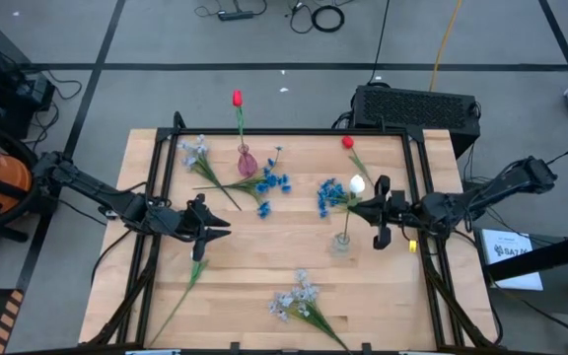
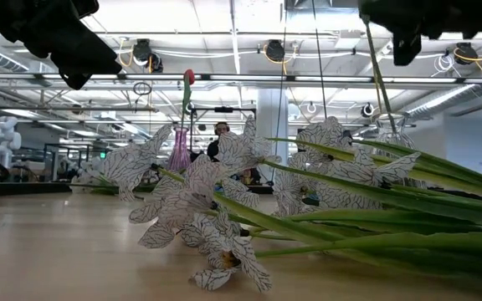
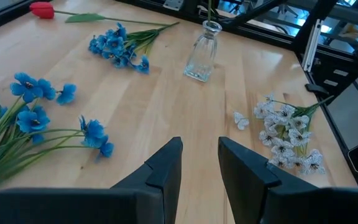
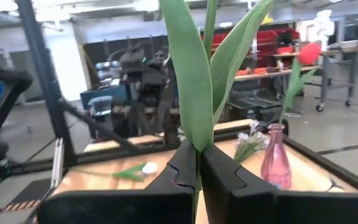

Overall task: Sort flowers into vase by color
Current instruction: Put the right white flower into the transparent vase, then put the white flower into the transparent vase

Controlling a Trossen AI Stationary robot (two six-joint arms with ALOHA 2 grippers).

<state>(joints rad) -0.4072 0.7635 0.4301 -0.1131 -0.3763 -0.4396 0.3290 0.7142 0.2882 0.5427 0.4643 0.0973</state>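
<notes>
My right gripper [image 1: 373, 210] [image 4: 199, 163] is over the table's right half, shut on a white tulip [image 1: 357, 184]. The tulip stands upright, and its stem runs down into the clear glass vase [image 1: 341, 244] [image 3: 201, 59]. My left gripper [image 1: 223, 225] [image 3: 201, 165] hovers open over the table's left-middle and touches nothing. A pink vase [image 1: 248, 161] near the far edge holds a red tulip [image 1: 237, 99]. Another red tulip [image 1: 348, 144] lies on the table at the far right. My right gripper pinches the white tulip between its two fingers at the stem and leaf bases [image 4: 194, 127], below the bud. The fingers come level from the table's right side and lie across the stem. The tulip stays upright, with its lower stem [image 3: 210, 12] inside the clear vase's neck.
Two blue sprays [image 1: 269, 182] [image 1: 331, 197] lie mid-table. Lavender-white sprays lie at the far left [image 1: 195, 153] and by the near edge [image 1: 299, 296]. A long green-stemmed flower [image 1: 180, 291] lies near-left. Black frame rails [image 1: 156, 177] run along the table's sides.
</notes>
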